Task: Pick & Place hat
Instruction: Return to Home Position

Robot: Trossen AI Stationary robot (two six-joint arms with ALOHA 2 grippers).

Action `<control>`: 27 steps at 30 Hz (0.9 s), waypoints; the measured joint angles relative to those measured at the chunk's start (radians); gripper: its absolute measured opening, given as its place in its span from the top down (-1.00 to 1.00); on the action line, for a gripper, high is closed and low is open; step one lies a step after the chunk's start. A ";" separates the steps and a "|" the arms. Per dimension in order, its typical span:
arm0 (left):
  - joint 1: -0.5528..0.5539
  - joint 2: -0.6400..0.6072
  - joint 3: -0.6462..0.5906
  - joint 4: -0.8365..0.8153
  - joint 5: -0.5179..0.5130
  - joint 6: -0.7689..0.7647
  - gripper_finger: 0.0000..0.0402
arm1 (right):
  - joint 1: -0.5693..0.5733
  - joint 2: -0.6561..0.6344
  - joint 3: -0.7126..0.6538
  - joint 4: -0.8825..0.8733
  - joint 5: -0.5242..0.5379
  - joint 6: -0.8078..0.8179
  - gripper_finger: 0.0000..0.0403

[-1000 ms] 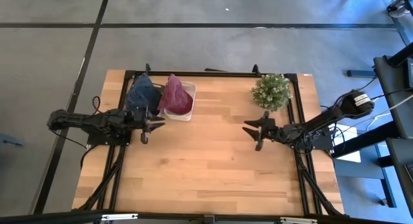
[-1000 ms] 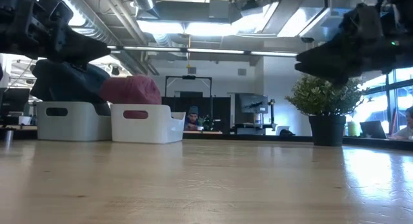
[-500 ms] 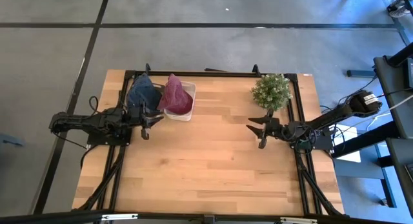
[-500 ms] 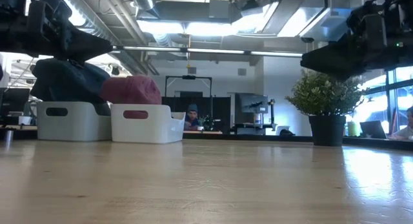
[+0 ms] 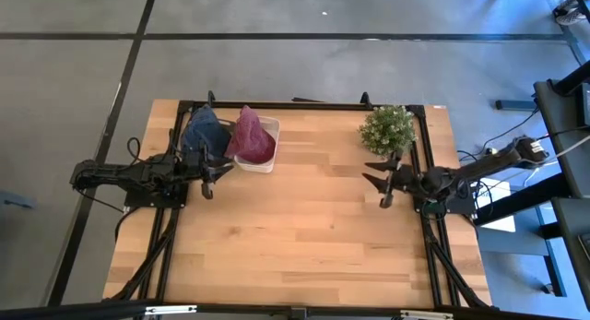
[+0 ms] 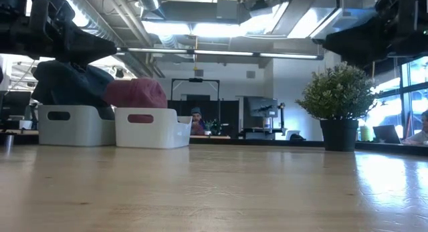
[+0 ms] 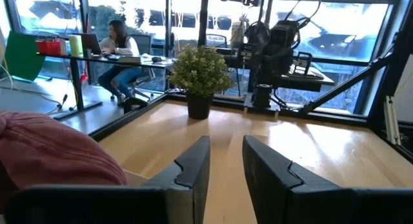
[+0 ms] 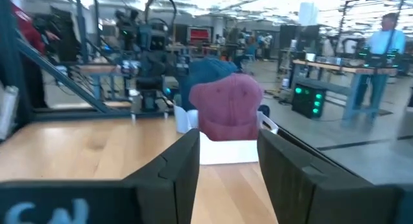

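A maroon hat [image 5: 251, 136] sits in a white bin [image 5: 268, 160] near the table's far left; it also shows in the low view [image 6: 136, 93] and the right wrist view [image 8: 227, 108]. A dark blue hat [image 5: 203, 131] fills the bin beside it, to the left. My left gripper [image 5: 208, 179] hovers open just near of the bins, fingers pointing right. My right gripper [image 5: 379, 188] hovers open near the table's right edge, just near of the potted plant [image 5: 388, 129], fingers pointing left. Neither touches anything.
The potted plant stands at the far right of the table. A black frame rail runs along the table's far edge [image 5: 295, 104] and sides. The wooden top's middle and near half [image 5: 295, 237] hold nothing. People sit at desks in the room beyond.
My right gripper has drawn back toward the table's right edge, away from the centre, staying open. My left gripper has barely moved, also open. The hats and bins have not moved.
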 joint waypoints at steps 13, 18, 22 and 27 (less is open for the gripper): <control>0.000 0.000 0.000 0.000 0.002 0.000 0.57 | 0.000 -0.266 0.000 -0.160 -0.027 -0.013 0.22; 0.000 0.000 0.000 0.000 0.002 0.000 0.57 | 0.000 -0.363 0.000 -0.191 -0.054 0.006 0.22; 0.000 0.001 0.000 0.000 0.002 0.000 0.56 | 0.000 -0.440 0.000 -0.212 -0.053 0.003 0.22; 0.000 0.001 0.000 0.000 0.002 0.000 0.57 | 0.000 -0.537 0.000 -0.212 -0.044 -0.018 0.22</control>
